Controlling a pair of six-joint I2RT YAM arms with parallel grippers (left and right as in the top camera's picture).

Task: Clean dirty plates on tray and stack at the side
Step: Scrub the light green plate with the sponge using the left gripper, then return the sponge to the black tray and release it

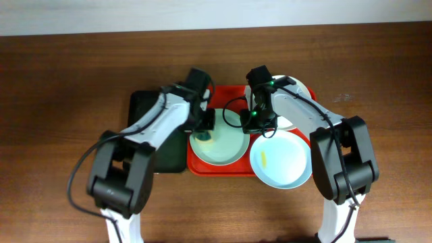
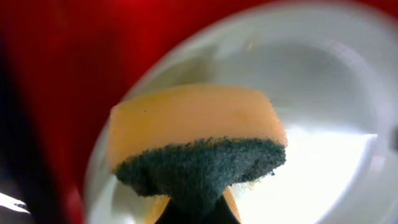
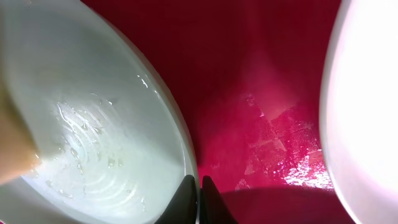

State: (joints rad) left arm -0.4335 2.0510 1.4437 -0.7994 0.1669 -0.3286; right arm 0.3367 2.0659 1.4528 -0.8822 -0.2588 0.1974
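No text, label, brand, number or sign can be read in any view.

Overhead: I get bright, even light on the brown wooden tabletop [image 1: 54, 81].
Left wrist: yellow-and-green scouring sponge [image 2: 196, 137] sharp, red plastic tray [image 2: 56, 56] blurred.
Right wrist: wet glints on pale blue-green round plate [image 3: 93, 137].

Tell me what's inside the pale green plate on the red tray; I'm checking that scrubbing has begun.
The left gripper holds a yellow-and-green sponge in the plate, with wet streaks beside it. The surface beneath the sponge is covered; smears there cannot be seen.
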